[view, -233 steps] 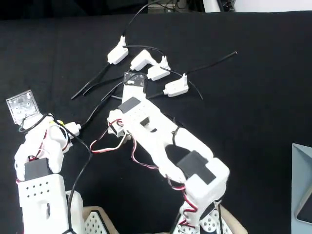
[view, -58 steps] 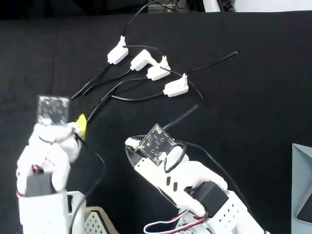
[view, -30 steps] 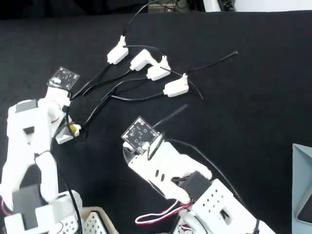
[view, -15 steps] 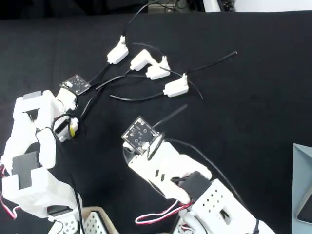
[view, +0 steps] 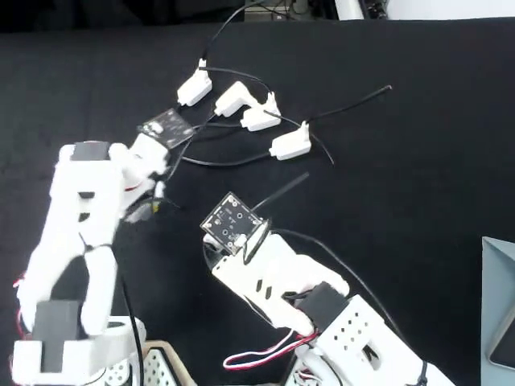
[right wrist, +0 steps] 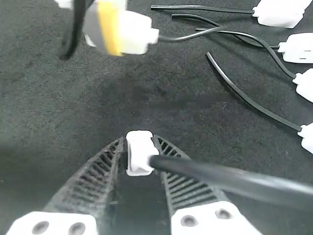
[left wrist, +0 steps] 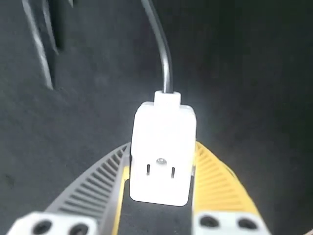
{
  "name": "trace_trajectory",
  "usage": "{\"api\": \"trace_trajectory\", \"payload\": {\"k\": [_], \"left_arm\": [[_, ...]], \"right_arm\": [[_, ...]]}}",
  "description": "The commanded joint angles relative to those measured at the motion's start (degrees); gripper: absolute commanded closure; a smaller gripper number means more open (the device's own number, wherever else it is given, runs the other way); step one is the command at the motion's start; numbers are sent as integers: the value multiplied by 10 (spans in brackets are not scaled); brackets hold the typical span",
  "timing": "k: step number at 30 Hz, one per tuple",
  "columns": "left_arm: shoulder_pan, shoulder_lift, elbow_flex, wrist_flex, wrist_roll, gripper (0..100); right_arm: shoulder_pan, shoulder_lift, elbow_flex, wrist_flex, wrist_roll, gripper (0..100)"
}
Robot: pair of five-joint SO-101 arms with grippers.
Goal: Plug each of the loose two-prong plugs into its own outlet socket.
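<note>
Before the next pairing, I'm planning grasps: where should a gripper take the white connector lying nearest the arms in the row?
Probably its mid-body, clamped across the two long sides, coming straight down. The white connector lies flat on the table, and cords run from its ends, so the sides look free.

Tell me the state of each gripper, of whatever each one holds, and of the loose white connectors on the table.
Left gripper: shut on the outlet socket.
Outlet socket: held, both slots empty.
Right gripper: shut on the plug.
Plug: held, not in any socket, prongs hidden.
Four loose connectors: lying on the table, in neither gripper.
</note>
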Motion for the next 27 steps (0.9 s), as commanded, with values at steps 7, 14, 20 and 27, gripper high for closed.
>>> {"api": "trace_trajectory", "payload": {"k": [7,14,20,27], "left_arm": [[126,-44,66,-58,163,966],[137,-51,152,-144,264,721],[117,-51,92,-84,238,744],[141,-46,73,-24,237,766]], "right_arm": [[5,2,-1,-6,-4,987],[5,6,-1,-6,-5,987],[5,7,-1,-6,-4,987],[5,7,0,-6,-2,987]]}}
